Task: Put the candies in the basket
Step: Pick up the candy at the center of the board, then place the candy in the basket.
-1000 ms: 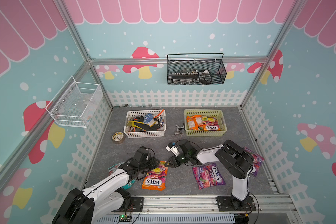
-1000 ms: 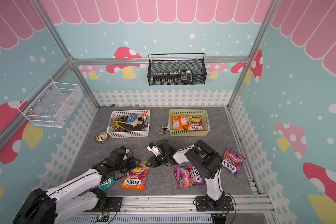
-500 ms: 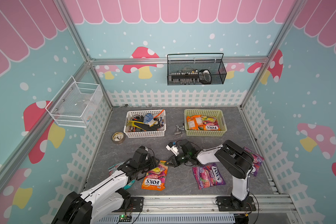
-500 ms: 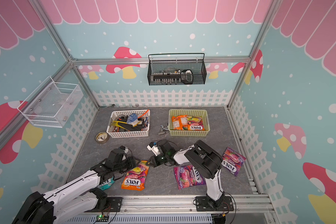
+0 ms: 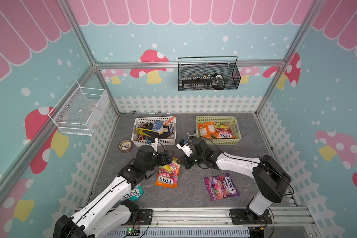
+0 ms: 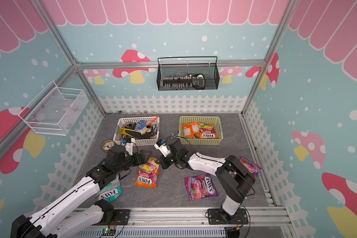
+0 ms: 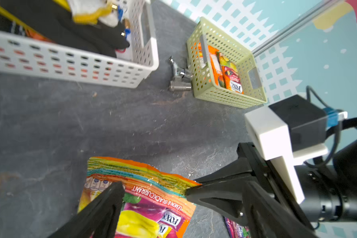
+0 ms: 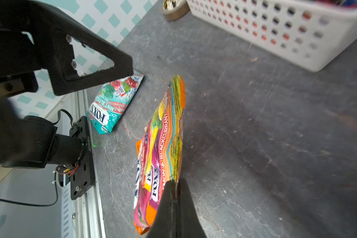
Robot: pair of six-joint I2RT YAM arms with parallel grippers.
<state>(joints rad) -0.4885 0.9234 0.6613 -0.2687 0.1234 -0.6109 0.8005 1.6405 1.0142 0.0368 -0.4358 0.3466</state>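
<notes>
Over the grey floor, front and centre, hangs the orange-pink fruit bag point(image 5: 167, 175), FOX'S end toward the rail and far end toward the baskets. The right gripper point(image 5: 180, 161) is clamped on the far corner of this bag. In the right wrist view its jaws meet with the bag's edge pinched between them point(image 8: 173, 185), and the bag tilts up along that side. The left gripper point(image 5: 169, 158) stands spread wide at the bag's far end and holds nothing. One of its fingers point(image 7: 107, 206) lies over the printed face, and the right wrist view shows the other finger point(image 8: 91, 68) well above the floor.

To the right of that bag, flat on the floor, is the purple berries bag point(image 5: 222, 186). The teal mint bag point(image 6: 109, 189) lies at the front left, partly under the left arm. A second purple bag point(image 6: 249, 165) shows behind the right arm, near the right wall.

Farther back, the yellow-green basket point(image 5: 216, 118) sits at the rear right with two bags point(image 5: 224, 131) already inside. A small metal fitting point(image 7: 178, 82) rests against its left end. The white basket point(image 5: 153, 142), full of mixed tools, stands to the left, with a tape roll point(image 5: 125, 145) just beside it. A black wire basket point(image 5: 208, 76) hangs on the back wall, and a white mesh shelf point(image 5: 80, 111) on the left wall.
</notes>
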